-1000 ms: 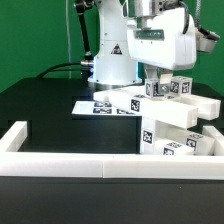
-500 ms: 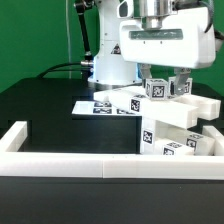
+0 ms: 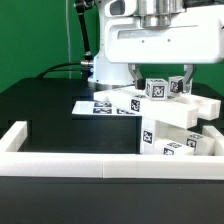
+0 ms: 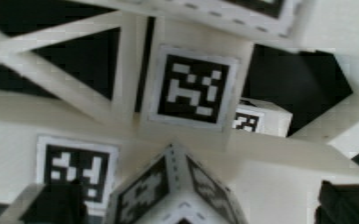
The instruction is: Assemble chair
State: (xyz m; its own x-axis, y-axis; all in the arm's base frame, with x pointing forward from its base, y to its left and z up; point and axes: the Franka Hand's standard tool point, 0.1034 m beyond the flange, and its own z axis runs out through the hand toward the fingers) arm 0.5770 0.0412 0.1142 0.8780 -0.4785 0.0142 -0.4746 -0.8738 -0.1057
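Observation:
The partly joined chair (image 3: pixel 172 122) is a stack of chunky white tagged parts at the exterior view's right, against the front rail. On its top stands a small tagged block (image 3: pixel 164 89). My gripper (image 3: pixel 165 78) hangs just above that block, open, with one dark finger on each side and neither touching it. The wrist view looks straight down on the chair's white bars and tags (image 4: pixel 194 85). There the block's tagged corner (image 4: pixel 202 190) lies between my open gripper (image 4: pixel 197 208) fingers (image 4: pixel 51 205).
The marker board (image 3: pixel 92 105) lies flat on the black table behind the chair. A long white border rail (image 3: pixel 70 166) runs along the front, with a side rail running back from it at the exterior view's left (image 3: pixel 14 135). The arm's white base (image 3: pixel 108 62) stands at the back.
The gripper opened and let go of the small top block. The block stays on the chair.

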